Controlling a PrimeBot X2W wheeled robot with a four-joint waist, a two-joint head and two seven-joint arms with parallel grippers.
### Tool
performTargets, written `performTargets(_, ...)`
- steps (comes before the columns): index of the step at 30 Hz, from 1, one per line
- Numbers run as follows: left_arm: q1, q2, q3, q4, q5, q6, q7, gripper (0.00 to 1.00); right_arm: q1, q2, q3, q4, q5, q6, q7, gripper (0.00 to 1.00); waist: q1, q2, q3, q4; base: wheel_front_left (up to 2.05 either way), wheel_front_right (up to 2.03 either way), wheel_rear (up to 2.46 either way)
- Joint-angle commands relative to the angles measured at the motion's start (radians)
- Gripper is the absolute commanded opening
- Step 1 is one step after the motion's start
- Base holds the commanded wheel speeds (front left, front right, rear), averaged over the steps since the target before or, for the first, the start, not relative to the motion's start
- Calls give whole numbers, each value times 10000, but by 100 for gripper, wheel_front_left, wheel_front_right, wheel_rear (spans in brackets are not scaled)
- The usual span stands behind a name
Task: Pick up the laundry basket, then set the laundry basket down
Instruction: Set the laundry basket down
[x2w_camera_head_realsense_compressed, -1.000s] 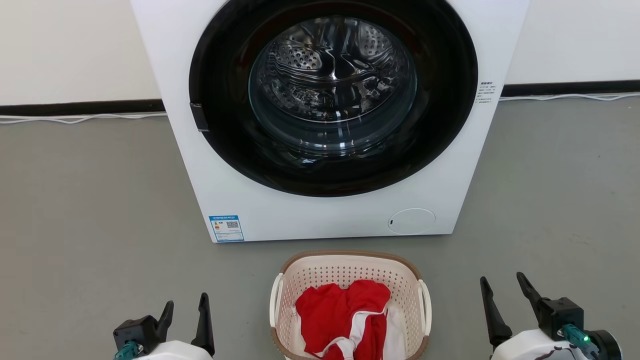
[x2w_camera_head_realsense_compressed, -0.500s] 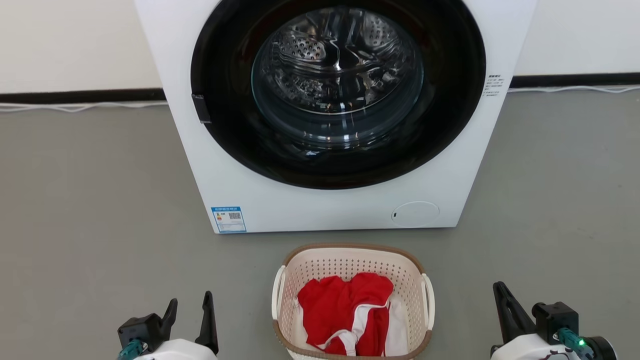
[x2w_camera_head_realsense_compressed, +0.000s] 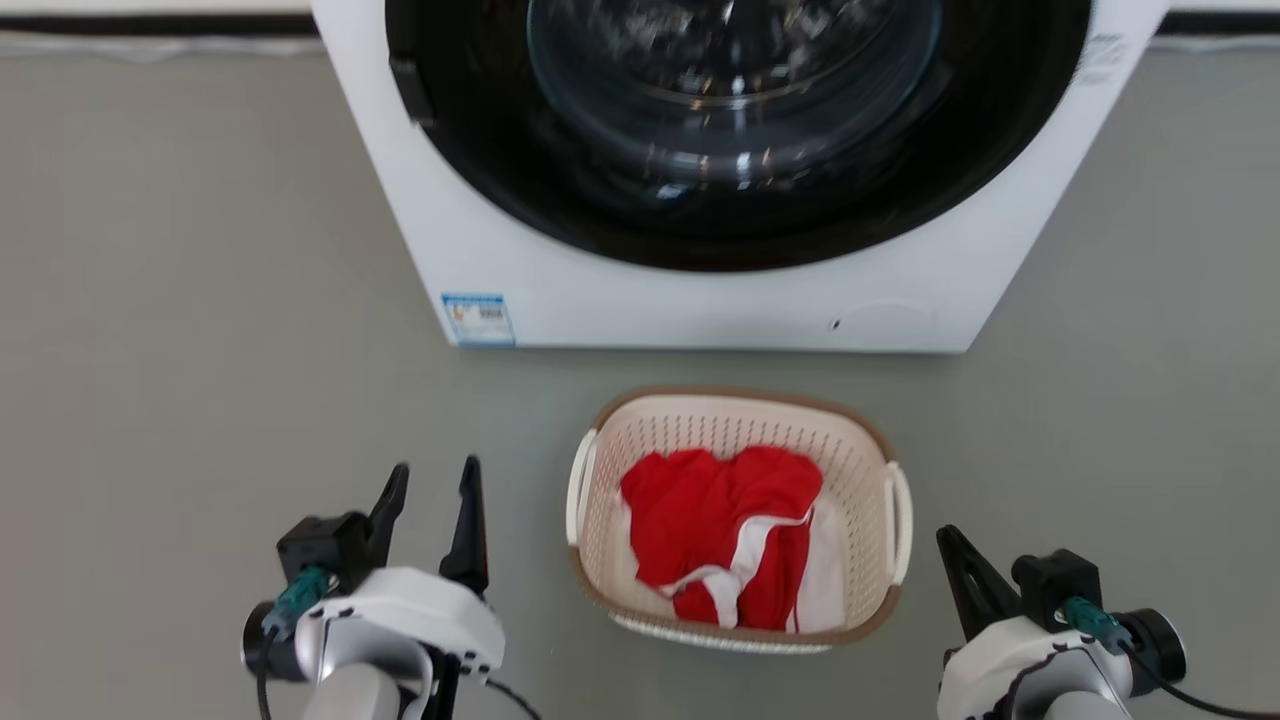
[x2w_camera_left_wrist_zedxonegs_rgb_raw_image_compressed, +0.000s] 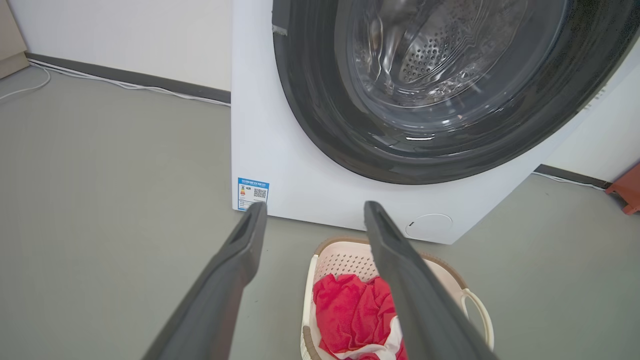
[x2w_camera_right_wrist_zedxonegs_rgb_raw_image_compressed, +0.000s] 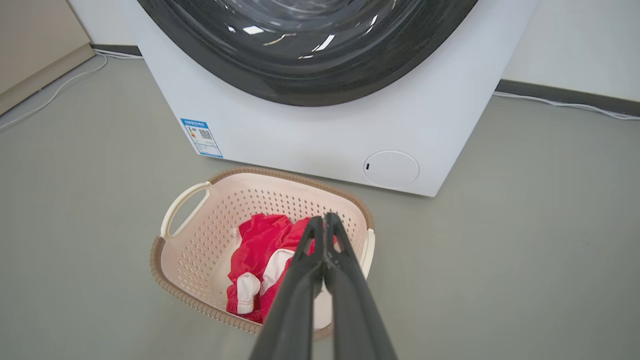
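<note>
Cream laundry basket (x2w_camera_head_realsense_compressed: 735, 430) on floor (x2w_camera_head_realsense_compressed: 200, 300) — left gripper (x2w_camera_head_realsense_compressed: 435, 465) spread wide, right gripper (x2w_camera_right_wrist_zedxonegs_rgb_raw_image_compressed: 322, 220) pinched shut.

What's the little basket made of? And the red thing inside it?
The laundry basket looks like moulded plastic, cream and matte: it has neat rows of holes and smooth white handles. Its brown rim looks woven, but is probably plastic too. The red thing seems to be soft cloth with white trim: it lies crumpled in folds.
</note>
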Motion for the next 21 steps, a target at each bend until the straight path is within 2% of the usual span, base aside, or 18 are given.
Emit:
performTargets(1,-479,107,122,-346,-98,102,-107,100,-393,-104,439,97,117,31,-66,0,0,-1,707,437,0,0,0)
performTargets(13,-1343,107,-1057,-767,-613,493,-107,100,-1515,-611,2221,2342,344,31,50,0,0,-1,2100,1410,0,0,0)
performTargets(21,-1546,106,-1275,-765,-672,629,-107,100,-1767,-657,3234,3579,608,31,45,0,0,-1,2339,1579,0,0,0)
